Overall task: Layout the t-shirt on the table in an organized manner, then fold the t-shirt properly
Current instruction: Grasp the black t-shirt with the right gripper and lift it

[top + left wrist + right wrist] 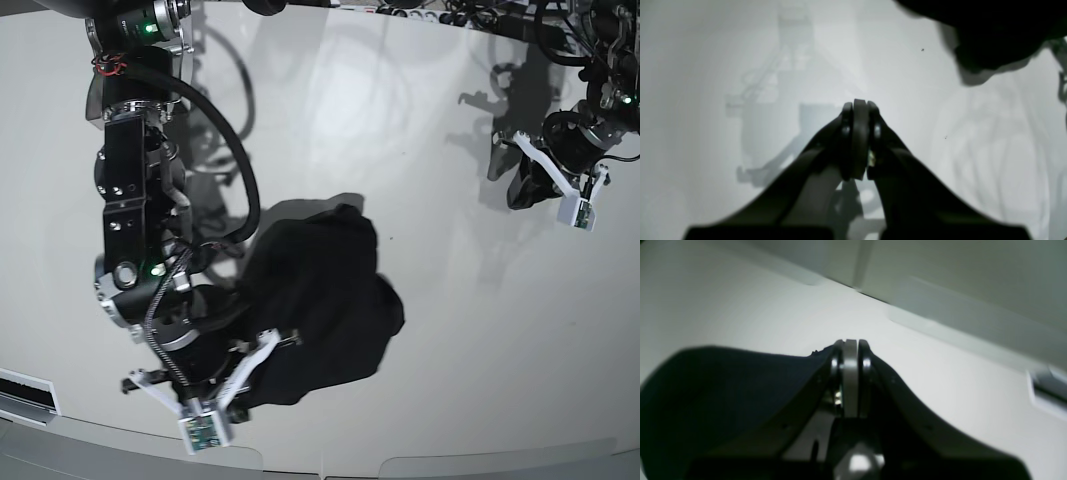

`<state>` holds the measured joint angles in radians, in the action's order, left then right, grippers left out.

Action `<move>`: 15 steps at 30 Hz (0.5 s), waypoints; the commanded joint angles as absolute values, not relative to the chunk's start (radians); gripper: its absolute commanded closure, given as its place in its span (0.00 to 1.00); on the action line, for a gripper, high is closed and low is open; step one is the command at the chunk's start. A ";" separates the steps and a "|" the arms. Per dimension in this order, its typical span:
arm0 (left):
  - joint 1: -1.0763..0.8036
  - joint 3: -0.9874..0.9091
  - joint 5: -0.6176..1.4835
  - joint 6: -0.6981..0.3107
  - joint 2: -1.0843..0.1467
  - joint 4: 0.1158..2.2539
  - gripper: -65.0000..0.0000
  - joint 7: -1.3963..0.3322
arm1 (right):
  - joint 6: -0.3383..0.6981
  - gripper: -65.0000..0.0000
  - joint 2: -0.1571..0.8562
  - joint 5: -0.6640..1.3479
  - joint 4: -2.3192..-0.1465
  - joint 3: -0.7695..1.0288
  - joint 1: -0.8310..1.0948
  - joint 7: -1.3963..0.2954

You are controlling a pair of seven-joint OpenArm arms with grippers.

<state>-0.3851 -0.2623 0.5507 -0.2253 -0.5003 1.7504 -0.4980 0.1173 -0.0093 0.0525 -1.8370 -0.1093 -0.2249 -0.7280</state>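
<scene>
The black t-shirt lies crumpled in a heap on the white table, left of the middle. My right gripper is at the heap's lower left edge. In the right wrist view its fingers are shut, and the shirt's cloth rises to the left fingertip, so it looks pinched there. My left gripper hangs above bare table at the far right, well away from the shirt. In the left wrist view it is shut and empty.
The table's curved front edge runs close below the right gripper. The right arm's black cable loops over the table behind the shirt. A dark blurred shape fills the left wrist view's top right; I cannot tell what it is.
</scene>
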 commanded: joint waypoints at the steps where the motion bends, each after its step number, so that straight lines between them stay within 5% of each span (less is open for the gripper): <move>1: -0.382 -0.270 0.559 -0.229 -0.515 1.765 1.00 -0.479 | 0.086 1.00 -0.010 0.052 -1.858 -0.082 -0.252 -0.705; 7: -0.382 -0.270 0.559 -0.229 -0.515 1.765 1.00 -0.479 | 0.110 1.00 0.018 0.056 -1.843 0.003 -0.225 -0.715; 15: -0.383 -0.270 0.559 -0.229 -0.515 1.765 1.00 -0.480 | 0.641 1.00 0.059 0.400 -1.843 -0.046 -0.202 -0.721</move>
<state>-0.3851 -0.2623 0.5507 -0.2253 -0.5007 1.7504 -0.4980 0.6540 0.0559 0.3859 -1.8256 -0.0467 -0.1764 -0.7551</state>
